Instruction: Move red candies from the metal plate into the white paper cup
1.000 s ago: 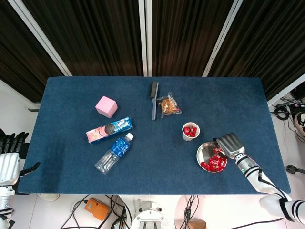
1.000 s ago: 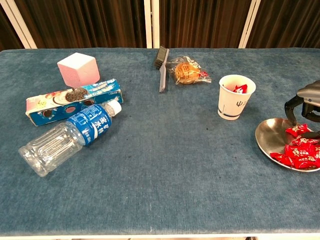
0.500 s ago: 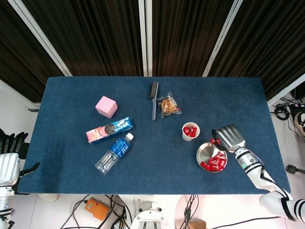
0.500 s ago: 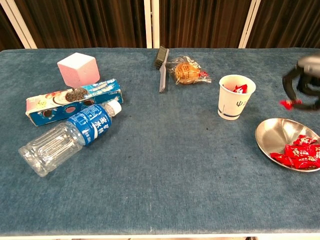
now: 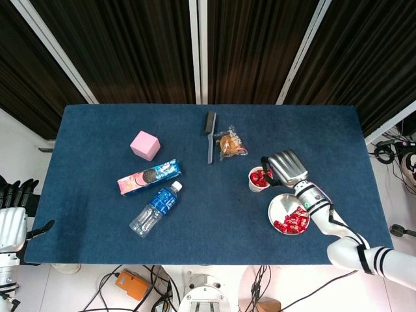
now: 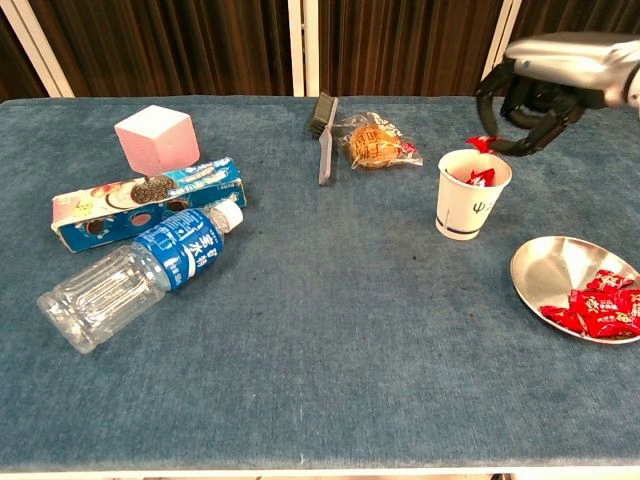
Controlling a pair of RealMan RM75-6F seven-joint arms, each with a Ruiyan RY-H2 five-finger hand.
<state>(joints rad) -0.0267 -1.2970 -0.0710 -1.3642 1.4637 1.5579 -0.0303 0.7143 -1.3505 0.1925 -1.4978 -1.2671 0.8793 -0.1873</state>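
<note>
My right hand [image 6: 540, 95] hovers just above the white paper cup [image 6: 472, 196] and pinches a red candy [image 6: 484, 144] over its rim. From the head camera the same right hand [image 5: 286, 168] covers the cup's right side, and the cup [image 5: 257, 180] shows red candies inside. To the cup's lower right sits the metal plate [image 6: 550, 268], with a heap of red candies [image 6: 593, 310] on its right half; the head view shows this plate [image 5: 279, 207] too. My left hand [image 5: 14, 218] rests off the table's left edge, holding nothing, fingers apart.
A brush [image 6: 324, 130] and a bagged snack [image 6: 374, 142] lie behind the cup. On the left are a pink cube [image 6: 155, 137], a cookie box [image 6: 145, 201] and a lying water bottle [image 6: 140, 273].
My right hand lifted a red candy off the metal plate and carried it up and left to above the cup. The left hand stayed put.
</note>
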